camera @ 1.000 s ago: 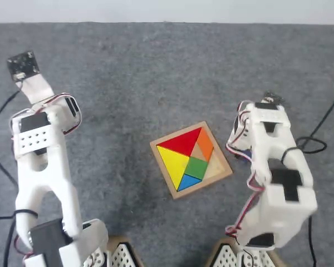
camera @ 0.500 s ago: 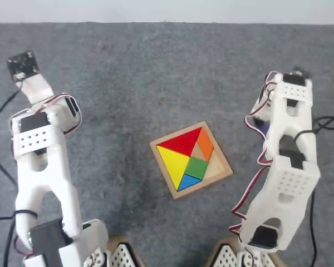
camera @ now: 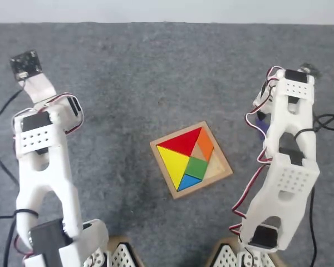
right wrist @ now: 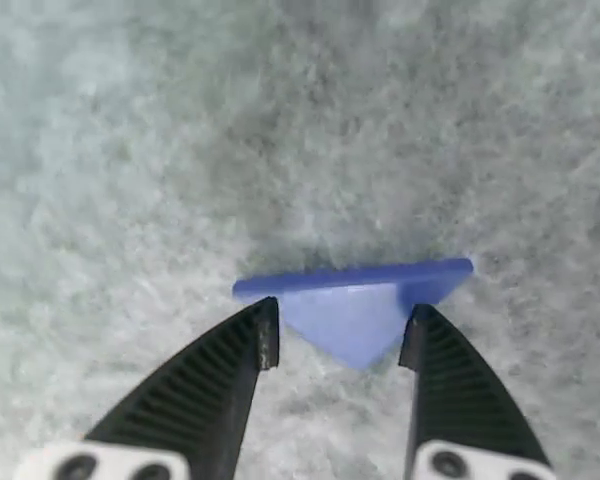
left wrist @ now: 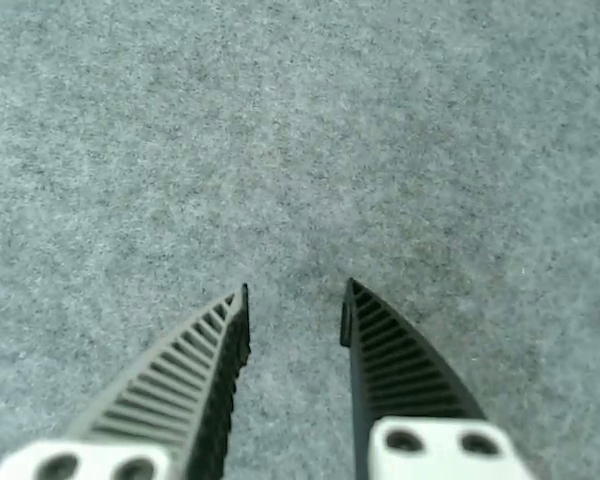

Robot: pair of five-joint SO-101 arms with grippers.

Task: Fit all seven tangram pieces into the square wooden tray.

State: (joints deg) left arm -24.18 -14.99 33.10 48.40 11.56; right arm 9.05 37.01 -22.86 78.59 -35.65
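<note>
Right gripper (right wrist: 342,308), having swung away from the square wooden tray (camera: 218,166), is hovering fingers apart astride the blue triangular tangram piece (right wrist: 355,285) on grey carpet (right wrist: 130,150); pickup looks likely. Left gripper (left wrist: 295,295) is idling, fingers apart.

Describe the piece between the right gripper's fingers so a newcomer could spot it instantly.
On the grey mat, look right of the square wooden tray, beside the right arm. A flat blue-violet triangle lies there between the open fingers of the right gripper. Unlike the other coloured pieces, it sits outside the tray.

White plastic arms (camera: 44,172); black ribbed fingers (left wrist: 202,375); red wires (camera: 249,186).
</note>
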